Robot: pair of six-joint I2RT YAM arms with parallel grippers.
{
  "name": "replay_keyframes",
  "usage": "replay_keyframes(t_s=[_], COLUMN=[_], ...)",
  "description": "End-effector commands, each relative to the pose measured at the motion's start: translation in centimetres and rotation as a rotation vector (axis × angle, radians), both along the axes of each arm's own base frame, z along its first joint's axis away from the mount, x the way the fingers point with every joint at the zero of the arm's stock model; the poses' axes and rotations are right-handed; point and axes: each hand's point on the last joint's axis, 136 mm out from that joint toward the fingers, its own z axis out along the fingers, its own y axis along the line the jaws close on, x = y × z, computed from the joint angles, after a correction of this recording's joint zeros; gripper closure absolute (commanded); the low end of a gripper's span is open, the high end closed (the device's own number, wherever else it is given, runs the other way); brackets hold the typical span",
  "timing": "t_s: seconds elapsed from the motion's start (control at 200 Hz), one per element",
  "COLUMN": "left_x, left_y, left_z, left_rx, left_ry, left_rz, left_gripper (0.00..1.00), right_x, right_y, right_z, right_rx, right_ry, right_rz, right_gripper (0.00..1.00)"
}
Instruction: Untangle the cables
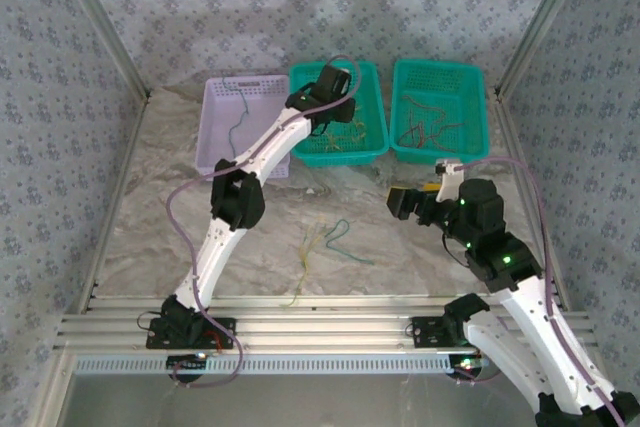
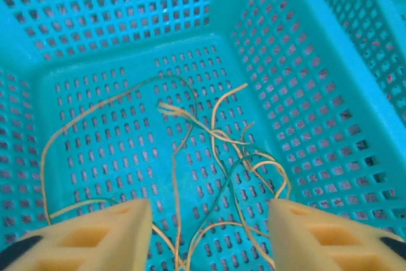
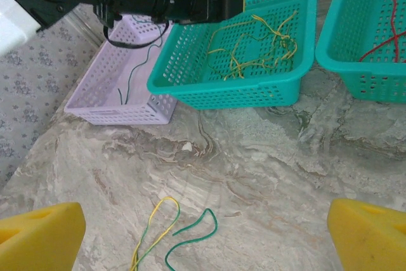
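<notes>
My left claw [image 2: 208, 212] hangs released over yellow cables [image 2: 190, 117] in the basket [image 2: 304, 61]; a strand could snag a pad [image 2: 114, 233] and lift out. Right claw [image 3: 203, 228] gapes empty.

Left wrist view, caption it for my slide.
Left arm's yellow fingers spread above tangled yellow and green cables in a teal basket.

Marble-patterned table [image 1: 420, 247]; along far edge, left to right: lilac basket [image 1: 212, 117], teal basket [image 1: 350, 155] just beside it, second teal basket [image 1: 440, 152] a little apart toward far right corner. Nearer the near edge, about midway between left and right edges: loose yellow wire [image 3: 167, 199] and green wire [image 3: 190, 222], flat on surface, just beside each other.
</notes>
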Motion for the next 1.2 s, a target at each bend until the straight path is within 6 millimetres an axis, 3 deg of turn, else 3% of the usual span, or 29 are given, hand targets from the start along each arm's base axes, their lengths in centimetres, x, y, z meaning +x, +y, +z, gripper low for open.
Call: replay_keyframes(t_s=[0.0,0.21,0.385,0.515,0.71,0.889,0.949,1.069,1.194], left_x=[-0.5,-2.9,-4.5,-5.9,-9.1,-12.9,-14.3,-15.2,-16.5], left_y=[-0.6,-0.8,0.1,0.9,4.1,7.8,7.1,7.1,9.2], left_z=[5.1,13.0,16.3,18.1,22.0,22.7,24.0,22.7,20.3], left_rx=[-0.068,-0.141,-0.159,-0.155,-0.161,-0.126,-0.061,-0.100,-0.077], left_ry=[-0.055,-0.153,-0.183,-0.190,-0.228,-0.302,-0.380,-0.275,-0.230], left_rz=[-0.035,-0.095,-0.098,-0.074,-0.024,0.028,0.015,0.012,0.061], left_gripper=[0.38,0.19,0.01,0.00,0.00,0.00,0.00,0.00,0.00], right_x=[-0.1,-0.1,-0.1,-0.3,-0.1,0.1,0.3,0.7,1.1], right_y=[0.2,1.4,2.2,2.9,4.6,7.5,8.2,9.5,10.6], right_z=[-1.0,-2.7,-2.7,-3.2,-7.0,-10.3,-11.3,-13.1,-15.3], right_rx=[-0.038,-0.087,-0.110,-0.132,-0.196,-0.217,-0.225,-0.251,-0.275], right_ry=[0.032,0.089,0.082,0.105,0.246,0.340,0.367,0.414,0.477], right_rz=[0.012,0.055,0.075,0.103,0.167,0.237,0.249,0.291,0.325], right_gripper=[0.00,0.00,0.00,0.00,0.01,0.06,0.08,0.13,0.18])
